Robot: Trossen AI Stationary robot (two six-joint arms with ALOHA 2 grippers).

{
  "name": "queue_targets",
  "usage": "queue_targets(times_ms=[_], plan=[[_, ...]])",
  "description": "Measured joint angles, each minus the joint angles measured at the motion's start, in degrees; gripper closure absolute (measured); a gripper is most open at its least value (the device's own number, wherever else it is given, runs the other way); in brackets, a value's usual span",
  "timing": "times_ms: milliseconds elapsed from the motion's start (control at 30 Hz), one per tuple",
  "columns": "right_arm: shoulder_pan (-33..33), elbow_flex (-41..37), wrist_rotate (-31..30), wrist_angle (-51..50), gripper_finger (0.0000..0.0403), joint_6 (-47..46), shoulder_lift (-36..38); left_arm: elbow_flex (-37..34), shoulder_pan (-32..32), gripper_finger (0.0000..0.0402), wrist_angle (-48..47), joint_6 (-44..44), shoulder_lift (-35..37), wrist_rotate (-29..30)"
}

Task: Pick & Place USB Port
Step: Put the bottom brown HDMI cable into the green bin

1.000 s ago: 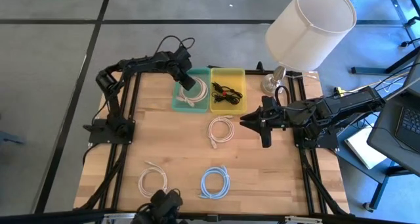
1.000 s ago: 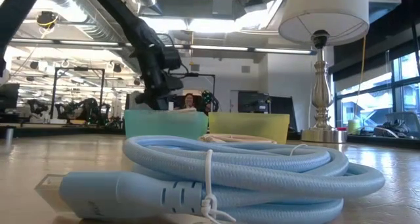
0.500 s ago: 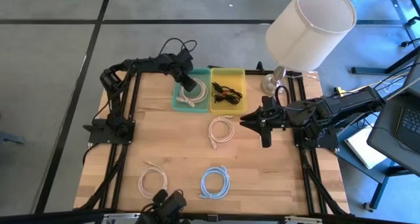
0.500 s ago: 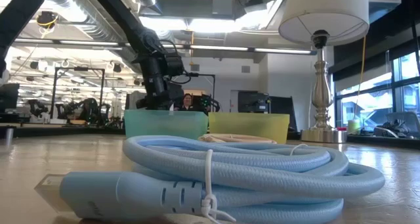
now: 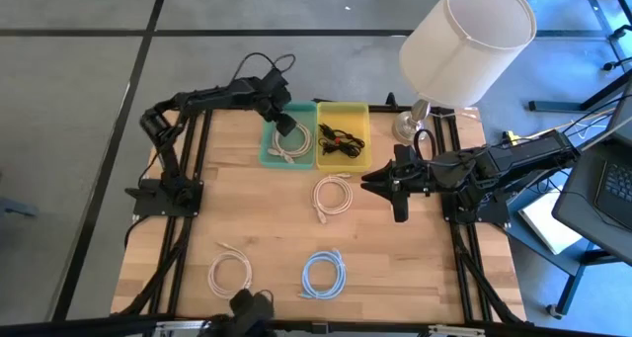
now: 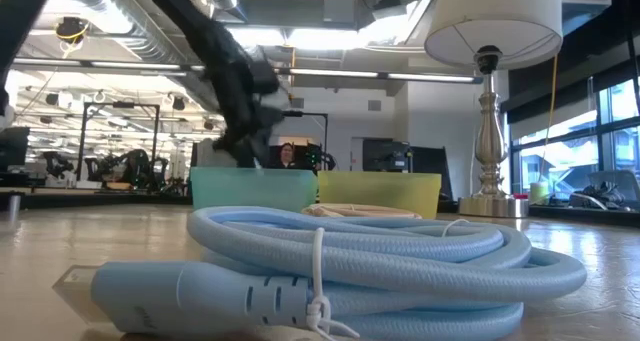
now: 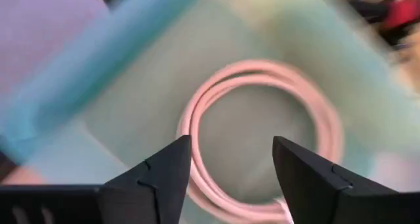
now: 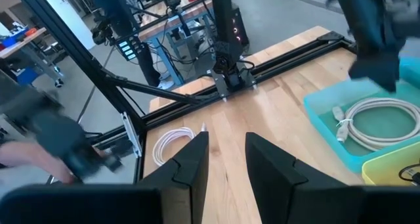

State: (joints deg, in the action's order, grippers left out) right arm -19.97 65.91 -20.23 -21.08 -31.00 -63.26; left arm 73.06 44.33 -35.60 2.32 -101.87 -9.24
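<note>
Hovering over the teal bin [image 5: 286, 139], the left gripper [image 5: 277, 113] has just spread its fingers and is lifting away empty; the white cable [image 7: 262, 138] it was carrying is now lying coiled in that bin, so this placement looks done. The right gripper [image 5: 380, 184] is waiting mid-table, fingers narrowly parted, holding nothing. Counting: two bins, and three cables remaining on the table [image 5: 247, 218].

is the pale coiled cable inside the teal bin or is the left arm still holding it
It is inside: the pale coiled cable lies on the teal bin floor, and the left pincer hovers above it with jaws apart, holding nothing.
</note>
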Motion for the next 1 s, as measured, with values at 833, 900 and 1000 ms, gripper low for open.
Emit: queue_targets(times_ms=[833,900,1000], plan=[[2.26,0.0,0.28,-0.18,0.0299,6.33,1.6,-6.76,-35.64,0.0222,-51.09,35.42,53.39,-5.75],[2.21,0.0,0.33,-0.16,0.0299,6.31,1.6,-12.71,-41.27,0.0225,-49.27,39.56,54.12,-6.36],[2.21,0.0,0.34,-0.16,0.0299,5.9,1.6,-21.43,-48.71,0.023,-41.89,43.88,54.09,-10.45]])
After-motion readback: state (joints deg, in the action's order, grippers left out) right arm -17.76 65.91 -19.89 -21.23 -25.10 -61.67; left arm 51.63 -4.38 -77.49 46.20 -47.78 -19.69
